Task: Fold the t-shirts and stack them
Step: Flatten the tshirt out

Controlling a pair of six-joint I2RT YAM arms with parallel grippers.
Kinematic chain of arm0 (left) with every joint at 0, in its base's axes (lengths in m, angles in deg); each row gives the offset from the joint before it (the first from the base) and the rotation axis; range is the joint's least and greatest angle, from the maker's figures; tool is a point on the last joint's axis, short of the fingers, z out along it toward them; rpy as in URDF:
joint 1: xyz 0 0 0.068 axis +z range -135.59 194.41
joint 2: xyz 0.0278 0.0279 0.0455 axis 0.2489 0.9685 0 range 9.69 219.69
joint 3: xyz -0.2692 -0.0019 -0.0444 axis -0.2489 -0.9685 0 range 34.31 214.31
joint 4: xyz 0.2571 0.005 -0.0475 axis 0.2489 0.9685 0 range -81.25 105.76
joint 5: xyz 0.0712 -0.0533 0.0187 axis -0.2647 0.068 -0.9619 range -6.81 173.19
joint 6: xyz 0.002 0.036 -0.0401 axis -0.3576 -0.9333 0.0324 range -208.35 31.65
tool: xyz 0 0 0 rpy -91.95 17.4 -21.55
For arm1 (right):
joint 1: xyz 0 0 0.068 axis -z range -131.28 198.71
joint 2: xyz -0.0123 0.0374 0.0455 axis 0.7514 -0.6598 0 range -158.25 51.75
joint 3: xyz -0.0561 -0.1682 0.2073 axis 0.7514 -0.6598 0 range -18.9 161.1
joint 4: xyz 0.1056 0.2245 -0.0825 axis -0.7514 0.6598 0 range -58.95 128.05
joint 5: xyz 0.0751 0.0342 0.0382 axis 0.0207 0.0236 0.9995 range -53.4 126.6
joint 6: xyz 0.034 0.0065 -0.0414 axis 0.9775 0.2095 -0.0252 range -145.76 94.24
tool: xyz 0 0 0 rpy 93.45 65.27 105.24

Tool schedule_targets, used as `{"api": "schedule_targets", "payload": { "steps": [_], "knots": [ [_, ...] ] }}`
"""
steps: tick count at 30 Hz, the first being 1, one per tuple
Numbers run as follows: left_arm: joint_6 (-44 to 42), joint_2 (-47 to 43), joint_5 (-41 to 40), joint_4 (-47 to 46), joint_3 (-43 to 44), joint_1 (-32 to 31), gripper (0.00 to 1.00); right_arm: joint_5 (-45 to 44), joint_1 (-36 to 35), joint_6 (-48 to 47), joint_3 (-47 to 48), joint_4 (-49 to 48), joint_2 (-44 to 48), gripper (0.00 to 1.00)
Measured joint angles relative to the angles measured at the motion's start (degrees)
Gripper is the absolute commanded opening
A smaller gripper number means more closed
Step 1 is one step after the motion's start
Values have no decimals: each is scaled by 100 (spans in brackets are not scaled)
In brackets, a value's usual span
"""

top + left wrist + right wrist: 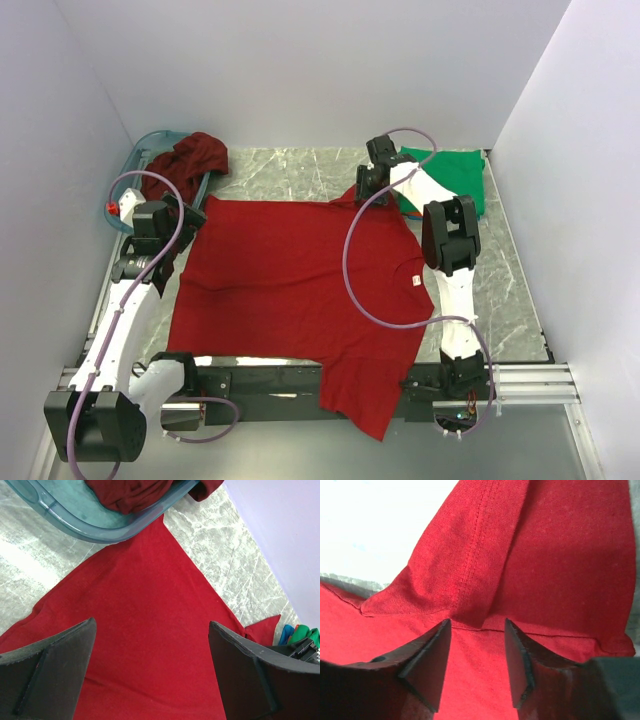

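While hovering left gripper (152, 640) spread wide upper left, straddling red t-shirt (290, 270) sleeve (470, 555) with half-closed right gripper (477, 622) for folding.

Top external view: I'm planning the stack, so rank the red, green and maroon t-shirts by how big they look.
1. red t-shirt, spread flat, clearly largest.
2. green t-shirt and maroon t-shirt look about alike: one is partly hidden, the other bunched up, so they stay unranked.

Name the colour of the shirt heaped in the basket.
Dark maroon. The shirt in the teal basket shows best in the top external view.
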Motion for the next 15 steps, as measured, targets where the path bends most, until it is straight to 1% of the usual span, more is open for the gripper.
{"api": "schedule_targets", "payload": {
  "steps": [1, 2, 3, 5, 13, 15],
  "knots": [
    [2, 0, 0, 0, 0, 0, 99, 13, 0, 0, 4, 0, 0, 50],
    [2, 0, 0, 0, 0, 0, 100, 26, 0, -2, 9, -2, -4, 44],
    [2, 0, 0, -2, 0, -2, 99, 46, 0, -4, 28, 0, -15, 42],
    [2, 0, 0, -2, -2, 0, 100, 76, 0, 15, 66, -15, -39, 40],
    [0, 2, -2, 0, -2, 0, 99, 221, -2, 22, 332, -28, -273, 40],
    [0, 2, -2, 0, -2, 0, 99, 234, -2, 20, 337, -22, -321, 33]
  ]
}}
